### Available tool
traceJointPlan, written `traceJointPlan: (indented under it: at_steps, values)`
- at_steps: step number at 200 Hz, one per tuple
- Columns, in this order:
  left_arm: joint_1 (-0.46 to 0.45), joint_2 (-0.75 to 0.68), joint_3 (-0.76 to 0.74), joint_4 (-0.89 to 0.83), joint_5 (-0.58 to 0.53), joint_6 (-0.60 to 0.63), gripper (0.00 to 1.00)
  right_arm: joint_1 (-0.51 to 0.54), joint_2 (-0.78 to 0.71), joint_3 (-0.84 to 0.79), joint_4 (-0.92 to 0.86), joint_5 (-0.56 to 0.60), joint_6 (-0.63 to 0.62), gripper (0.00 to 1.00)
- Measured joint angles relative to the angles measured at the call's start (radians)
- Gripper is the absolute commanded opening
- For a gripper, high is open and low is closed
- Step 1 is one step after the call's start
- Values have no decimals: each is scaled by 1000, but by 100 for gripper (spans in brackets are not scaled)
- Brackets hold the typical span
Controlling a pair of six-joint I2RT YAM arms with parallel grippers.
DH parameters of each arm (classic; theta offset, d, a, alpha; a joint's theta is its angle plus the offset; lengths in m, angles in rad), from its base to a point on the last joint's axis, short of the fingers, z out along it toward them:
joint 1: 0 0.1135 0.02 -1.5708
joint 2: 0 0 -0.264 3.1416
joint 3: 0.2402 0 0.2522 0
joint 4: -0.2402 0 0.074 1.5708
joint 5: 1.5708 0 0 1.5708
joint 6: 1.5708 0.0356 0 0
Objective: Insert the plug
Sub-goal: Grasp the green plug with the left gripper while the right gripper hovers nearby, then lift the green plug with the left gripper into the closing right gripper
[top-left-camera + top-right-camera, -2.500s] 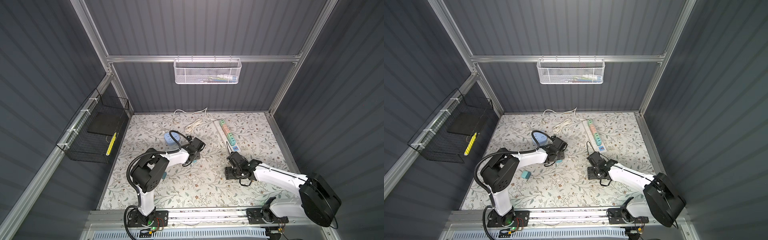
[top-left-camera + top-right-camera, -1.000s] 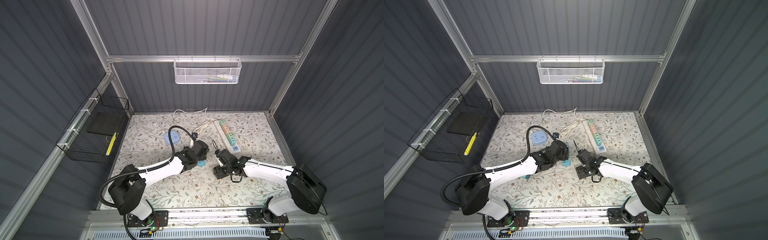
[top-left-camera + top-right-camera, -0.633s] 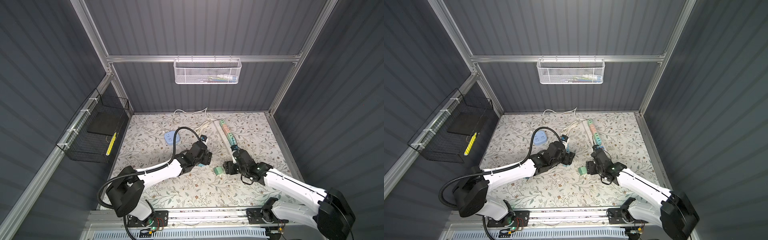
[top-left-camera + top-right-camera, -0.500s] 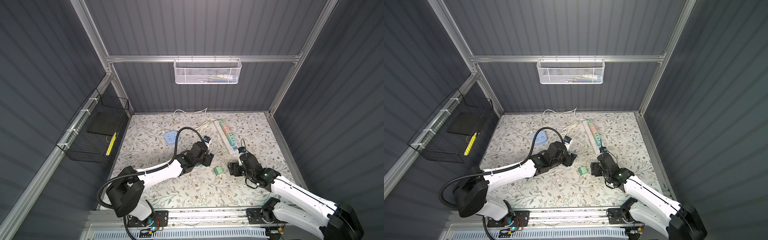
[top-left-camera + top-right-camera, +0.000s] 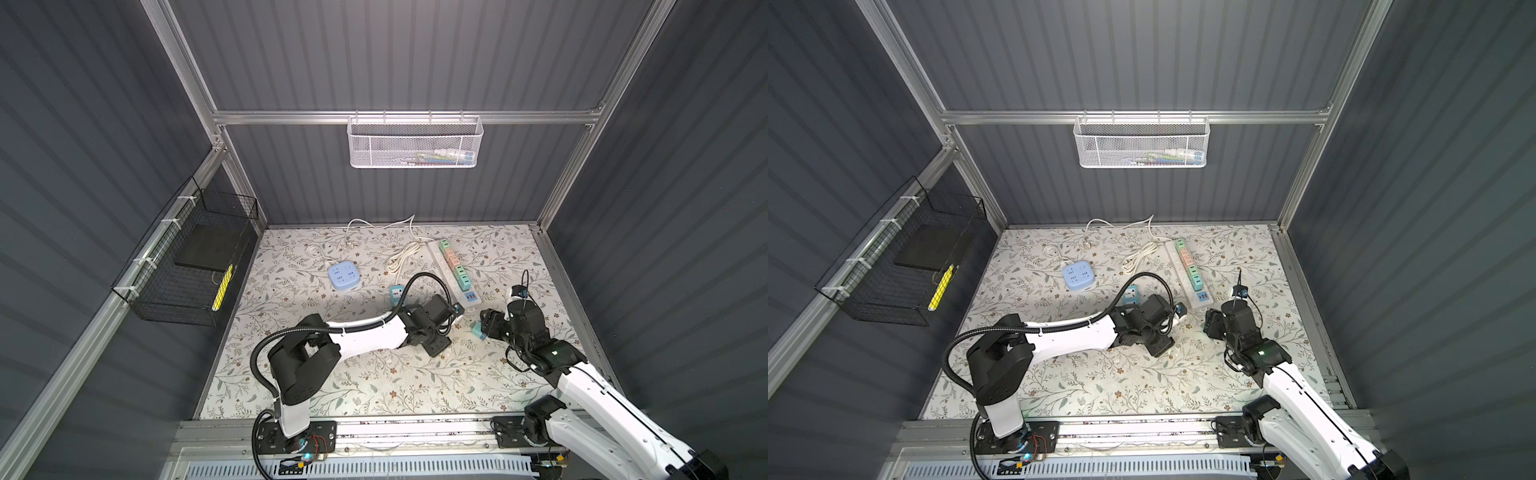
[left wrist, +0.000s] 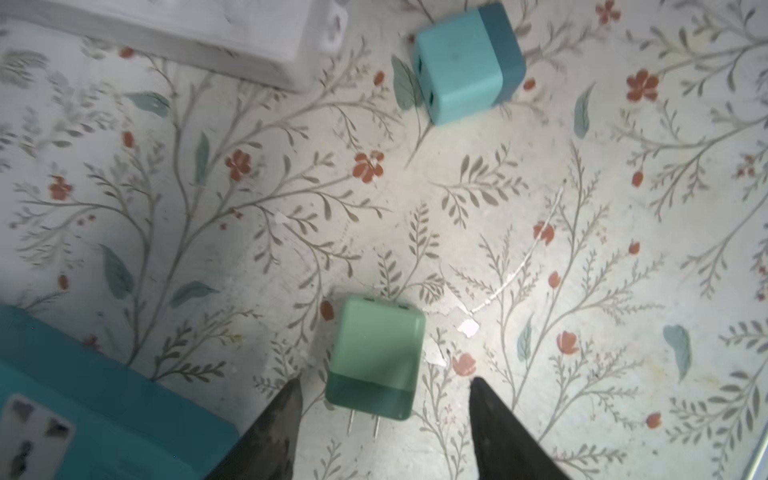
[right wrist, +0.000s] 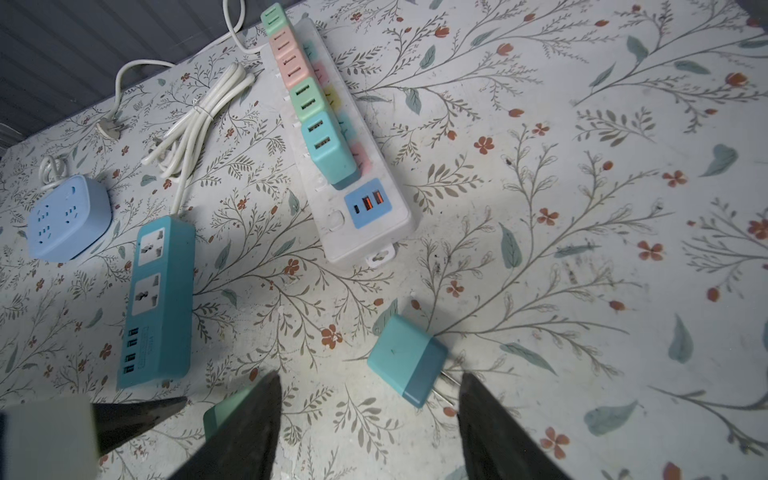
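Our left gripper (image 6: 385, 379) and right gripper (image 7: 370, 374) gape, empty, astride green plug (image 6: 376, 353) and teal plug (image 7: 405, 359); flowered mat (image 5: 374, 382), grey walls (image 5: 374, 62).

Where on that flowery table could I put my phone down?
Bare mat runs along the front rail, also right of the white power strip and left of the round blue socket. Crowded: the middle, around the green plug, teal plug and teal socket block.

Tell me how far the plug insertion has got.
Done: several adapters sit in the white power strip. In hand: nothing gripped; the open left hand straddles the loose green plug, the open right hand the teal plug. Left: grasp, lift, insert.
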Motion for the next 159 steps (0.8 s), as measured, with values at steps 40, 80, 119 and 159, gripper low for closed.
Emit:
traceJointPlan:
  at_steps: [40,80,119,159]
  values:
    - [0,71,52,-42,8,30,64,0,4,-23,8,-33,8,69]
    - [0,138,101,-56,-3,49,54,0,11,-28,16,-64,11,70]
    - [0,151,103,-60,-27,51,42,-1,22,-28,27,-87,11,70]
    - [0,132,69,-16,-48,49,27,-1,31,-28,27,-110,7,70]
